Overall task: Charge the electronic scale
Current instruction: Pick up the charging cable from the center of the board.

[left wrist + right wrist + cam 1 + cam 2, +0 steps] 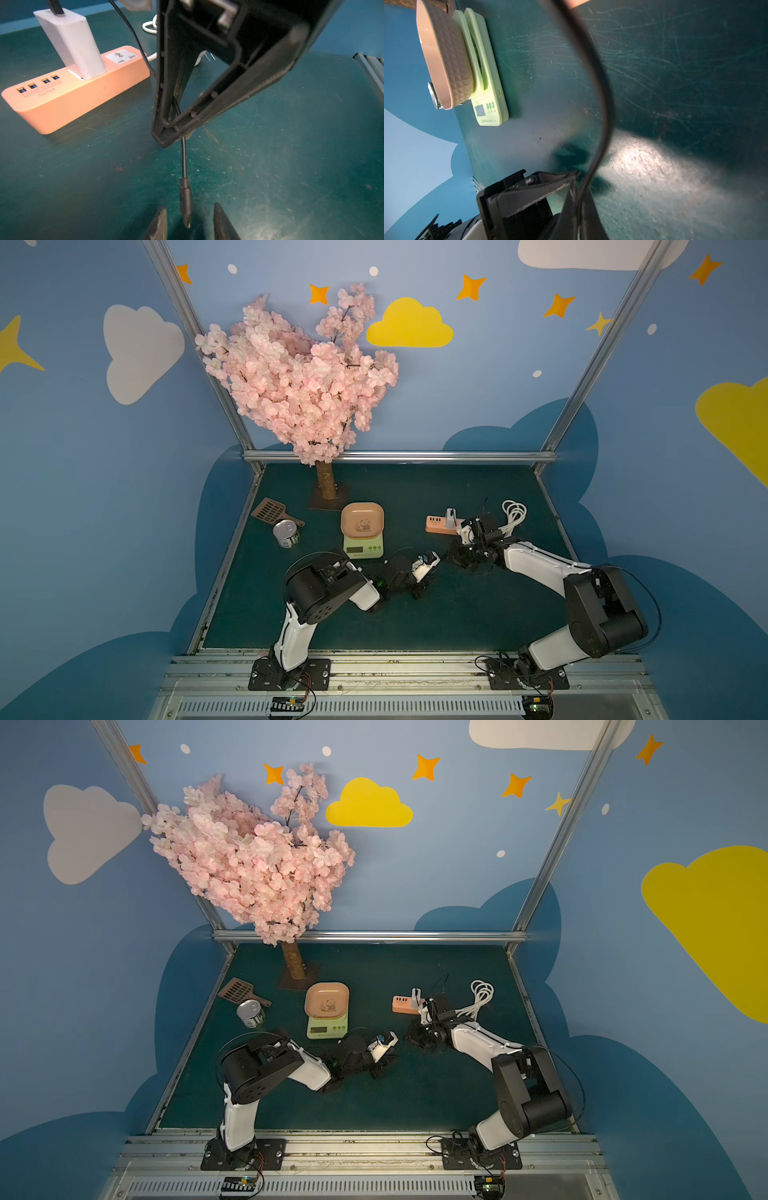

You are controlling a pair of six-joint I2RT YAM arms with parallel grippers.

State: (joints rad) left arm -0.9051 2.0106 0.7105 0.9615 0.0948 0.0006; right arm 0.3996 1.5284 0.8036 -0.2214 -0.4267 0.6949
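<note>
A dark green table [478, 614] fills a blue booth painted with clouds and stars. Taking its far edge as 12 o'clock, the electronic scale [363, 537] stands near the middle, pink tray on top and display facing 6 o'clock. At its 3 o'clock, well apart, lies an orange power strip [440, 526] with a white charger [72, 41] plugged in. The right gripper [165, 135] is clamped (fingers pressed together) on a thin black cable [184, 158]. The cable's plug [185, 197] hangs between the fingertips of the left gripper [190, 209], which stand partly apart and hold nothing. A tin can [286, 533] sits at the scale's 9 o'clock.
</note>
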